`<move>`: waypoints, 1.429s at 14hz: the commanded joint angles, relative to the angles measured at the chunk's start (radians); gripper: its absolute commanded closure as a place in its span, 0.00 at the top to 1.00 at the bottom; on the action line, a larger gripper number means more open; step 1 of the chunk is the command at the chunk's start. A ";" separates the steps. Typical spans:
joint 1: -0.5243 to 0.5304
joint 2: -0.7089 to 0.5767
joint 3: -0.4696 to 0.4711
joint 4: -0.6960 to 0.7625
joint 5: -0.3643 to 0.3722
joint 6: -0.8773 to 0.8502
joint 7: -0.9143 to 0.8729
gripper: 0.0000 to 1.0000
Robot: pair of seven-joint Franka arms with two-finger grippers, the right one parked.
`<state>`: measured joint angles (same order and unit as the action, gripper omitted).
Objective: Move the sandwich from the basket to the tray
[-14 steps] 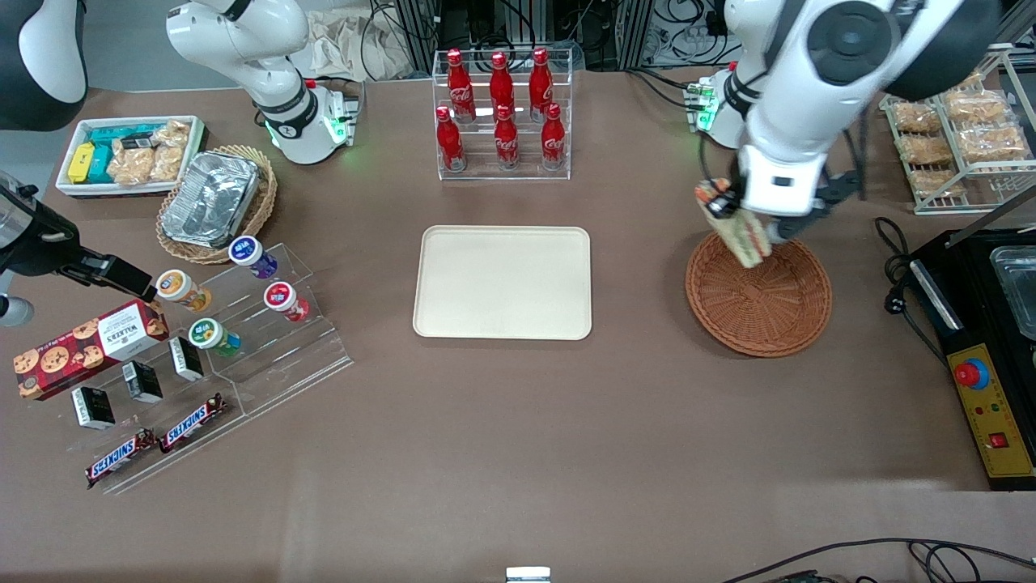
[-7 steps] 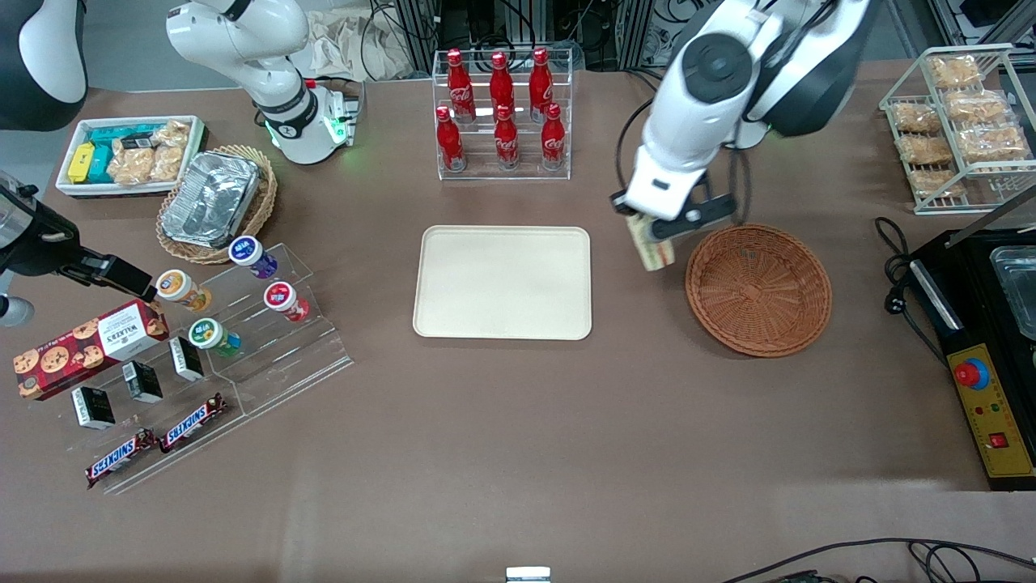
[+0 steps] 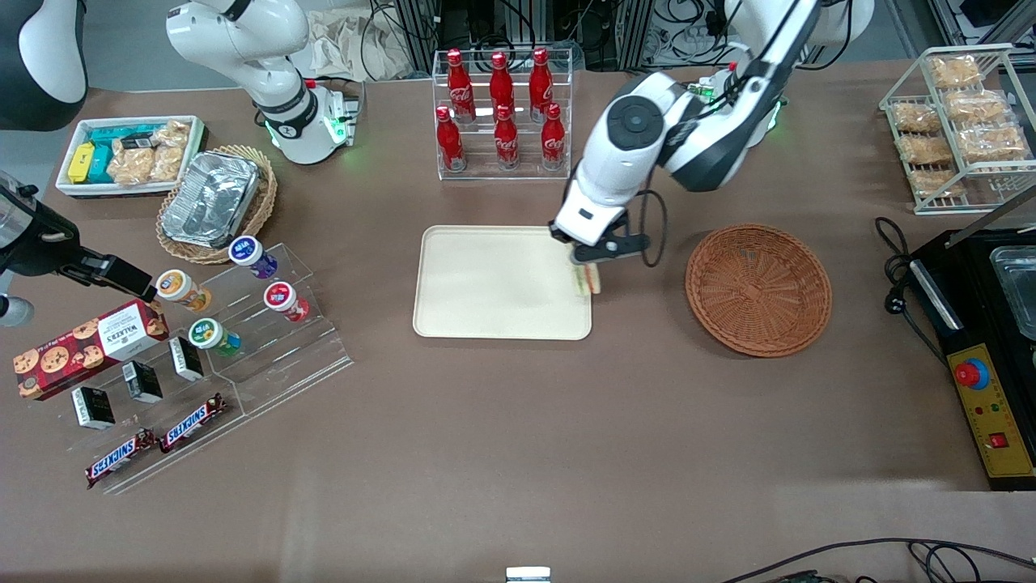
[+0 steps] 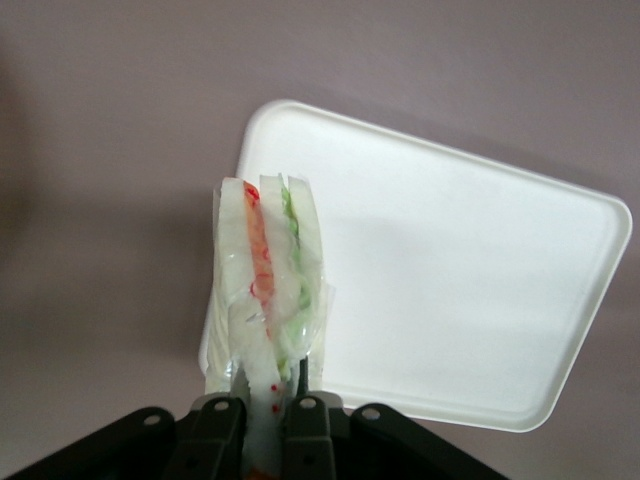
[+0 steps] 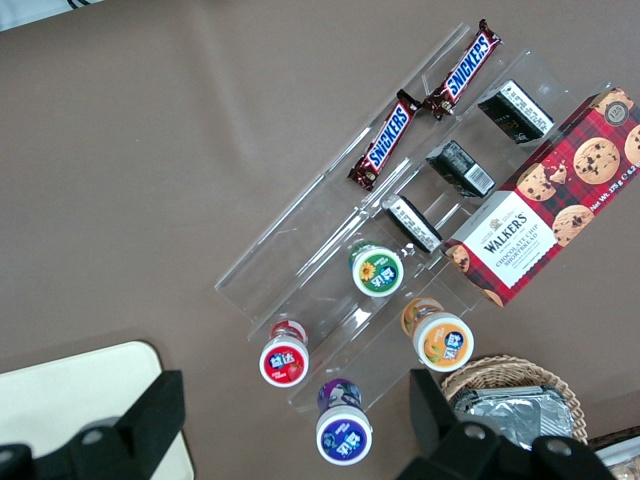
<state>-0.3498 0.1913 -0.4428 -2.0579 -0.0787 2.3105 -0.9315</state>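
My left gripper [image 3: 588,267] hangs over the edge of the cream tray [image 3: 486,283] that faces the basket, shut on the sandwich [image 3: 587,280]. In the left wrist view the gripper [image 4: 268,415] pinches the wrapped wedge [image 4: 268,280] between both fingers; pale bread with red and green filling points toward the tray [image 4: 450,280]. The sandwich is held above the tray's rim. The reddish-brown wicker basket [image 3: 758,289] stands beside the tray toward the working arm's end, with nothing in it.
A clear rack of red cola bottles [image 3: 502,113] stands farther from the front camera than the tray. A tan basket with a foil container [image 3: 212,201], a stepped acrylic stand with cups and snack bars [image 3: 218,340] and a cookie box [image 3: 89,344] lie toward the parked arm's end. A wire rack of bagged snacks [image 3: 955,121] and a black appliance [image 3: 983,324] sit at the working arm's end.
The left gripper carried the sandwich down from above the basket, across the gap of table, and now holds it over the tray's edge. The basket is left with nothing in it.
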 commanded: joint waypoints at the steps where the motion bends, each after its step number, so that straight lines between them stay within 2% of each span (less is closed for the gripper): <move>1: -0.038 0.045 0.015 -0.025 0.037 0.082 0.014 0.00; 5: -0.050 0.128 0.012 -0.024 0.144 0.170 0.049 0.00; 9: -0.066 0.175 0.013 -0.025 0.155 0.242 0.053 0.00; 11: -0.074 0.195 0.013 -0.025 0.198 0.253 0.051 0.01; 12: -0.074 0.203 0.015 -0.025 0.220 0.253 0.050 0.34; 13: -0.072 0.204 0.015 -0.027 0.223 0.253 0.051 0.86; 14: -0.072 0.204 0.016 -0.028 0.223 0.253 0.051 0.99; 18: -0.057 0.174 0.016 -0.031 0.223 0.236 0.046 0.99; 20: -0.017 0.102 0.015 -0.024 0.221 0.120 0.046 0.99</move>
<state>-0.3979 0.3739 -0.4297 -2.0821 0.1275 2.5267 -0.8848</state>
